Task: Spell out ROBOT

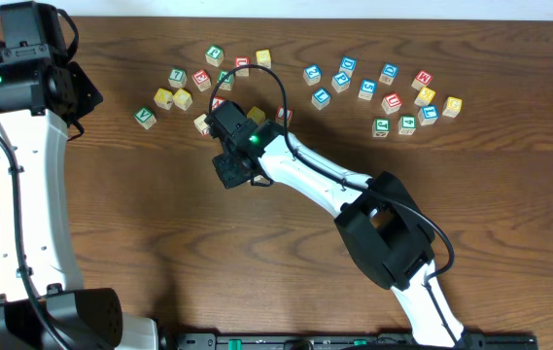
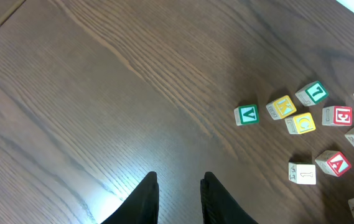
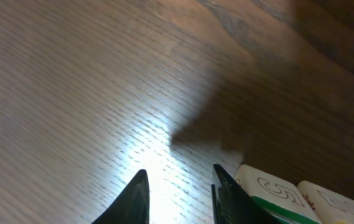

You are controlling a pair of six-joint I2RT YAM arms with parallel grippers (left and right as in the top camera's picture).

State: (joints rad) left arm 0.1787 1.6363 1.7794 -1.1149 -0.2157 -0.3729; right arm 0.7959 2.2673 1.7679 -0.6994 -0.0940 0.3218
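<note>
The wooden alphabet cubes lie loose in two clusters at the far side of the table. The left wrist view shows a green V (image 2: 247, 115), yellow-faced cubes (image 2: 281, 107) (image 2: 302, 123), a green L (image 2: 313, 93), and red E (image 2: 337, 116) and A (image 2: 337, 163). In the overhead view a green-lettered cube (image 1: 215, 53) and blue-lettered cubes (image 1: 347, 66) are too small to read. My right gripper (image 1: 225, 156) (image 3: 180, 186) hangs open over bare wood. A green-edged cube (image 3: 276, 190) lies just outside its right finger. My left gripper (image 1: 48, 68) (image 2: 180, 186) is open and holds nothing.
The right cluster (image 1: 391, 102) mixes blue, red, yellow and green cubes. My right arm (image 1: 383, 228) reaches diagonally from the near right to the table's middle. The left arm (image 1: 23, 194) runs up the left side. A black rail (image 1: 354, 340) lines the near edge.
</note>
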